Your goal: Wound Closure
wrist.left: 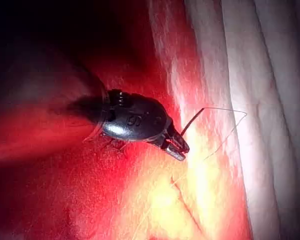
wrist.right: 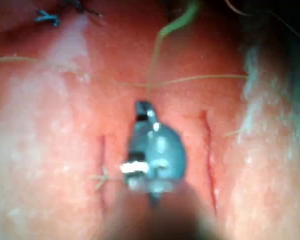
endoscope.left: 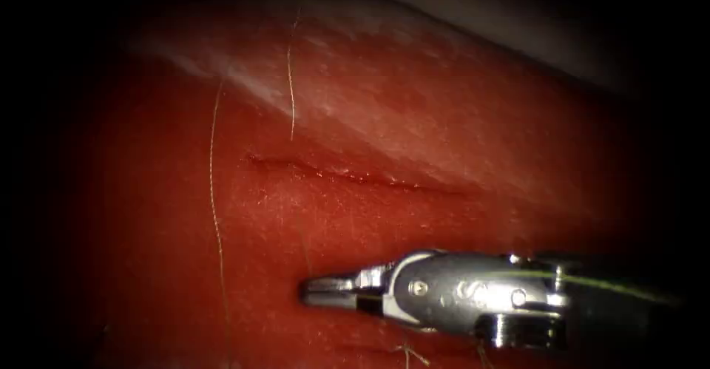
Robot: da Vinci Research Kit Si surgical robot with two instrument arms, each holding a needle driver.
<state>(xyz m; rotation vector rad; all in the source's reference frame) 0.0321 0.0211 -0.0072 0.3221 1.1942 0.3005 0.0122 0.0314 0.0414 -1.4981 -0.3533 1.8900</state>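
R hand (endoscope.left: 325, 293) lies low over the tissue (endoscope.left: 444, 117), on the near side of the cut (endoscope.left: 347, 177) and apart from it. Its tips are together, and a greenish thread (endoscope.left: 606, 286) runs through them and back along the tool, so I read it as clamped on thread. Wrist cam agrees: the strand leaves right at the tip of the R hand (wrist.right: 144, 107).

L hand (wrist.left: 177, 147) also looks pressed together, with a dark piece rising from its tips. That's the needle, with thin thread running on from its end.

Can't say if the needle's in tissue.

My guess: thread mgmt stage, as the cut looks open w/ no stitch across it. Next move needs gentle tension, since loose strands cross the tissue.

Markings on the tool body are engraved, but not legible to me.
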